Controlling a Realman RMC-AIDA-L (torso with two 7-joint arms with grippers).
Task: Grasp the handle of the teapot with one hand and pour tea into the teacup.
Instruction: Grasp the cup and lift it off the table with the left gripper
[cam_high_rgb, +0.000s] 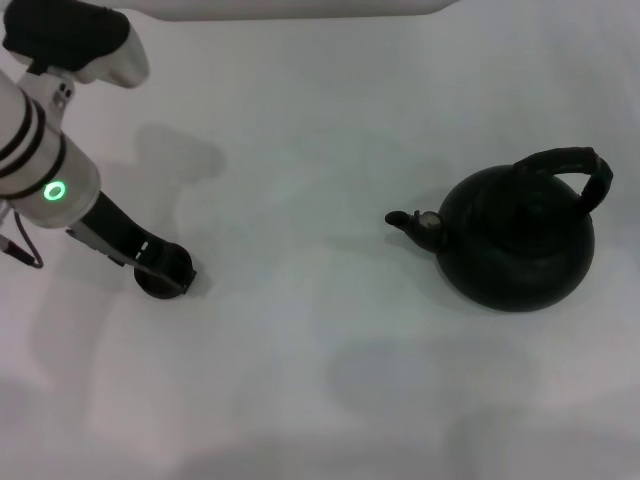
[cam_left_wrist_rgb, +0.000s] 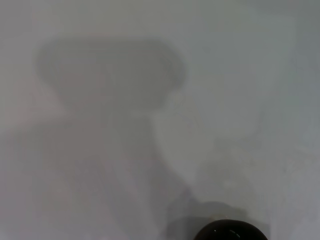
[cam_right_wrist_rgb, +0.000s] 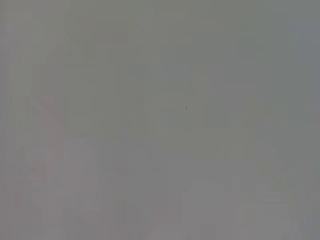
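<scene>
In the head view the left gripper (cam_high_rgb: 160, 268) sits at the lower left of the frame, reaching down from the white arm with its green ring light (cam_high_rgb: 54, 190) at the upper left. Its dark fingers (cam_high_rgb: 128, 240) are at the teacup (cam_high_rgb: 163, 271), which rests on the white table (cam_high_rgb: 320, 400); the fingers overlap the cup's rim, and the cup looks clasped between them, though both are so dark that the exact contact is hard to make out. In the left wrist view only a curved black sliver of the teacup (cam_left_wrist_rgb: 230, 232) shows at the bottom edge, right of centre, below a broad grey shadow on the table.

The teapot (cam_high_rgb: 515, 240) stands upright at the right of the head view, well apart from the left gripper and the cup. It is a round, matte black pot with a bulbous body. Its short spout (cam_high_rgb: 410, 220) points toward the left of the frame, toward the cup, and carries a pale patch near its base. The handle of the teapot (cam_high_rgb: 565, 165) is a thick black arch rising over the top, leaning toward the upper right, untouched.

The right gripper is in no view; the right wrist view shows only plain grey surface.
</scene>
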